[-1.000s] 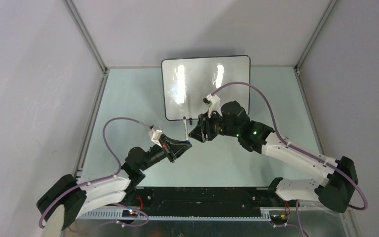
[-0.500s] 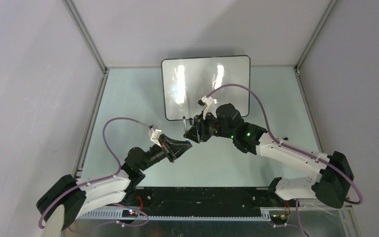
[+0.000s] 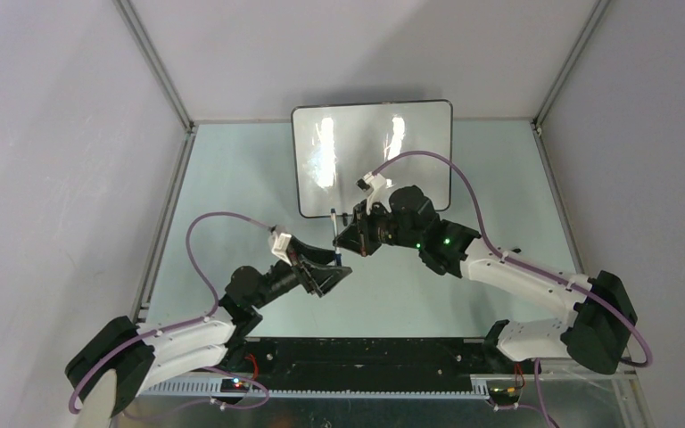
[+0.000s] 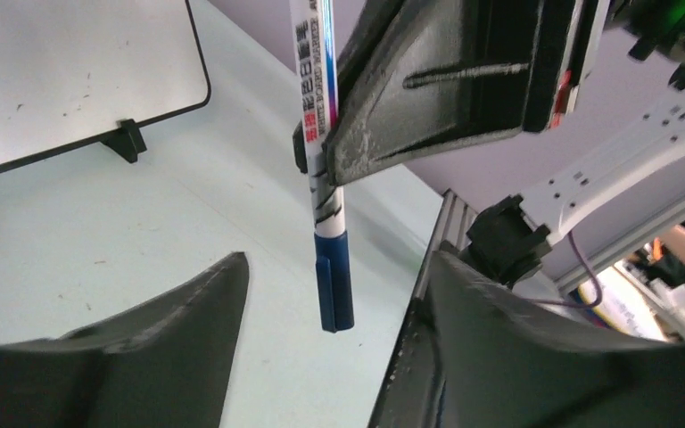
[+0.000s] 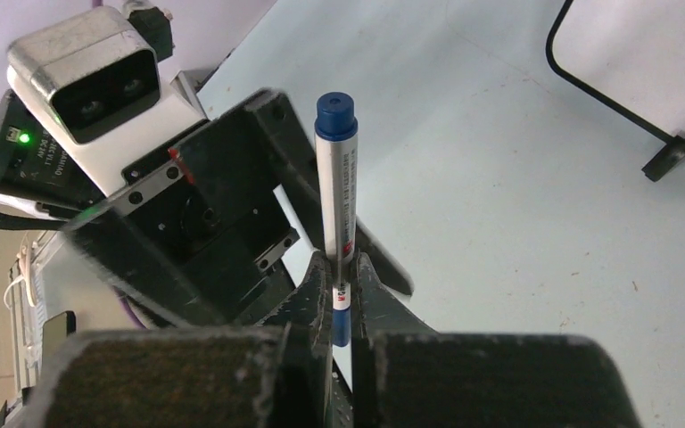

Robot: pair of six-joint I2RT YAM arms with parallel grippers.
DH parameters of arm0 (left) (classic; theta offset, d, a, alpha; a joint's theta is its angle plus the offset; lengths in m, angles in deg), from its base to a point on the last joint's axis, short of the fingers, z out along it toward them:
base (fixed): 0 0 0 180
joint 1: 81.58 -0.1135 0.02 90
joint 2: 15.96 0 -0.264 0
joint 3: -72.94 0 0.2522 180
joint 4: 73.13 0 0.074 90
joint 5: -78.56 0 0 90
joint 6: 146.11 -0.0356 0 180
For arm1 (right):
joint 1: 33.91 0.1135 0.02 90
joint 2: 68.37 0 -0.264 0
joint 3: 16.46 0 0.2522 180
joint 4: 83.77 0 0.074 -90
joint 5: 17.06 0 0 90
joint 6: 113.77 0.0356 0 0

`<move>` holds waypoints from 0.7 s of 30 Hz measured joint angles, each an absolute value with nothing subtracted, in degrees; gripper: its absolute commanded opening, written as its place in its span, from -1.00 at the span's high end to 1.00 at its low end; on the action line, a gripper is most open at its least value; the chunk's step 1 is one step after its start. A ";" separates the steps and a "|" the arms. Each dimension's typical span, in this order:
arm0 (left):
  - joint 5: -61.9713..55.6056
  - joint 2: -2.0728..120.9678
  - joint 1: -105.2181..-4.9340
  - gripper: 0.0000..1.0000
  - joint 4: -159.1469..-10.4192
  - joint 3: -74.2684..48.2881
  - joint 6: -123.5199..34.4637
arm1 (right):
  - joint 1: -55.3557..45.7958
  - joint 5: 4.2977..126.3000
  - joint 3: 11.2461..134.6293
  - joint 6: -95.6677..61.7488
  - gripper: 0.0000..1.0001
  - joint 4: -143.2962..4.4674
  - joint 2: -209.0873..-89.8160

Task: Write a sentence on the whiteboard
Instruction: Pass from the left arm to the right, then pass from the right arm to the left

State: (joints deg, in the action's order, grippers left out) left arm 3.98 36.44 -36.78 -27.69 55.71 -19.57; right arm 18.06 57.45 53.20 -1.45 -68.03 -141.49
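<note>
Plainly, the marker (image 5: 339,178) was in the grip of the right fingers (image 5: 317,294), which were pressed shut on the lower part of its white barrel. That left most of the pen standing free beyond them. Its blue capped end (image 4: 334,281) hung between the left fingers (image 4: 187,312), which stood wide on either side of it without touching. The two arms met over the middle of the table (image 3: 232,196), just near of the board. That looked like a deliberate meeting place for passing the pen from one to the other, or for one to steady it while the other dealt with the cap.

The whiteboard (image 3: 370,160) stood at the far middle of the table, propped on small black feet (image 4: 127,141) so that its face leaned toward the arms and could be reached with the pen. Apart from glare and a few specks its surface looked bare; the sentence was not visible anywhere on it, so the writing seemed not yet begun.

With the cap apparently on, uncapping was probably the next need. A pull off the pen's axis could twist the thin barrel in so narrow a grip.
</note>
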 measured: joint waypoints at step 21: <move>-6.82 31.94 -36.85 -0.15 -31.82 51.85 -15.57 | 19.78 58.70 49.90 -4.55 1.00 -59.25 -140.86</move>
